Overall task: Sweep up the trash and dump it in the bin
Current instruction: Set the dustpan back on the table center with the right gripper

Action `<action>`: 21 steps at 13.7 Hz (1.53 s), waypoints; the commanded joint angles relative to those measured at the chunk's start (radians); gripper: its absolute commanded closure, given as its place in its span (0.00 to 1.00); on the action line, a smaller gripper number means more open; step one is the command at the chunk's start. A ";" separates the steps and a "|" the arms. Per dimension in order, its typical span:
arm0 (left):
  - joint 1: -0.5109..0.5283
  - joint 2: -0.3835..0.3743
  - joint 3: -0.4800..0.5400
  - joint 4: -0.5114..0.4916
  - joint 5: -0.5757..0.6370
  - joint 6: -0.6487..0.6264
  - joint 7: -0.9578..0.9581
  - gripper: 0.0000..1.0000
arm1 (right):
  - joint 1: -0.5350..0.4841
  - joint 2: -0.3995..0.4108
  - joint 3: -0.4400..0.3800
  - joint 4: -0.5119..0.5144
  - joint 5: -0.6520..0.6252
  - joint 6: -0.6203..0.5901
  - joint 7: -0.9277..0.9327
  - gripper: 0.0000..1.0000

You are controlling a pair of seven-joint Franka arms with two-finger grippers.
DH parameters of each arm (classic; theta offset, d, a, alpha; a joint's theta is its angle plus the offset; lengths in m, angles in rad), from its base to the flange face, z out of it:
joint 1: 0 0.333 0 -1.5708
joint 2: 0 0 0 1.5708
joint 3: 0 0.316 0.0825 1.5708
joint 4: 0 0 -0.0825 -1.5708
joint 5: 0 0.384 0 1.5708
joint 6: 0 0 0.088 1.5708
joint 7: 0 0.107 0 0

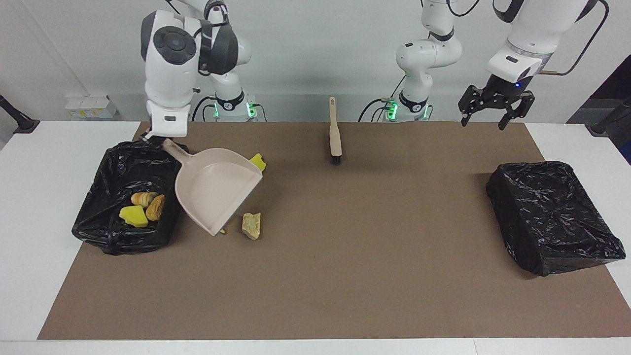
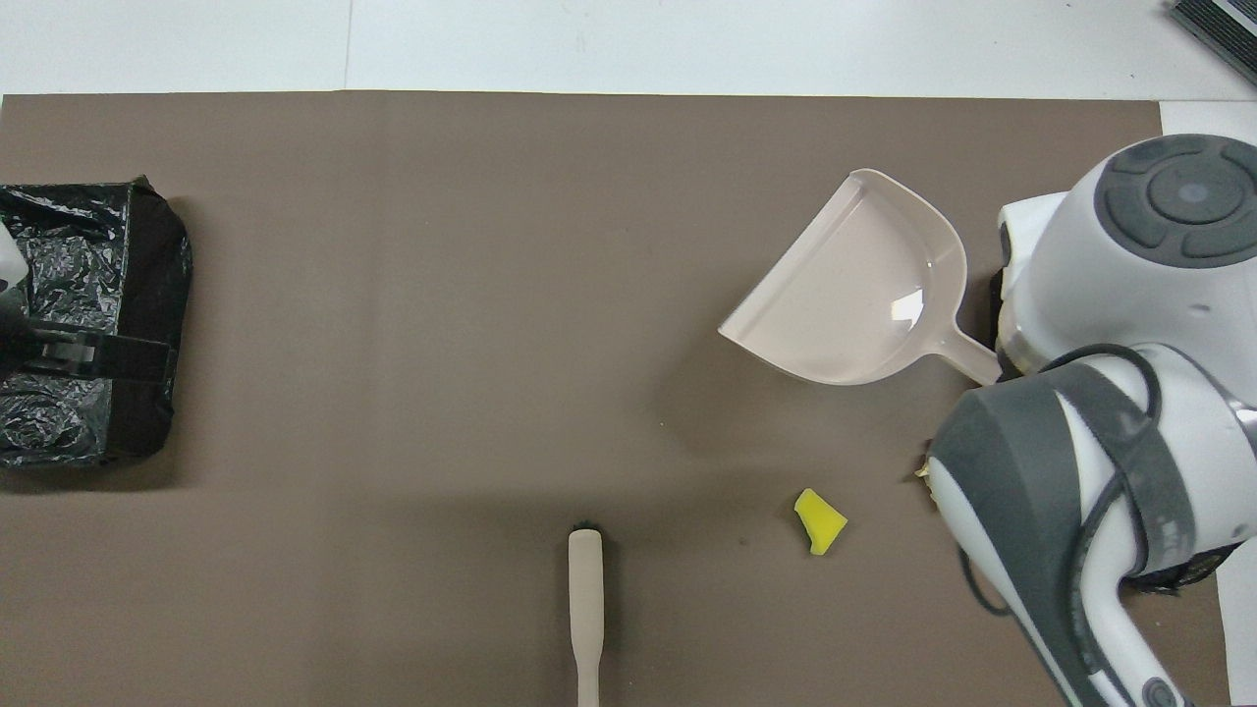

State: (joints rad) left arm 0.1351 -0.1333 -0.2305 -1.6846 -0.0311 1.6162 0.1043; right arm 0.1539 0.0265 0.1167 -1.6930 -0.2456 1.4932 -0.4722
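Holding the beige dustpan [image 1: 215, 191] by its handle, right pincer [image 1: 154, 139] is pinched shut on the grip, up over the edge of the open bin [image 1: 116, 162] at the right arm's end of the counter [image 1: 305, 276]. Pan hangs tilted, open side up, over the loose trash beside that bin.

Trash status:
- Three pieces inside the open bin: yellow sponge bit [image 1: 133, 216] and two golden-brown bread-like pieces [image 1: 149, 203].
- Pale chunk [image 1: 251, 225] on the mat just past the pan's lip.
- Yellow sponge scrap [image 1: 258, 161] on the mat, partly hidden by the pan in the facing view, plain in the overhead one.
- Sliver of yellow [image 1: 223, 230] shows under the pan's lower edge; rest hidden.

Left pincer [image 1: 495, 104] spread wide, holding nothing, raised over the mat's corner at the left arm's end, above the second bin [image 1: 552, 217], whose black bag covers it.

Brush [image 1: 335, 132] lies flat on the mat near the robots, between both arm bases, bristles pointing away from them.
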 commanded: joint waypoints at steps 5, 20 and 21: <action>0.008 0.044 -0.007 0.052 0.017 -0.024 0.009 0.00 | 0.168 0.137 0.001 0.030 0.227 0.126 0.692 1.00; -0.122 0.092 0.102 0.135 0.019 -0.057 0.012 0.00 | 0.391 0.489 0.003 0.170 0.377 0.412 1.156 0.34; -0.147 0.103 0.149 0.152 0.017 -0.073 0.012 0.00 | 0.386 0.478 0.003 0.170 0.382 0.409 1.158 0.00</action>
State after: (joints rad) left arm 0.0679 -0.0804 -0.1805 -1.6166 -0.0278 1.6007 0.1089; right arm 0.5485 0.5173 0.1190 -1.5402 0.1019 1.9151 0.6607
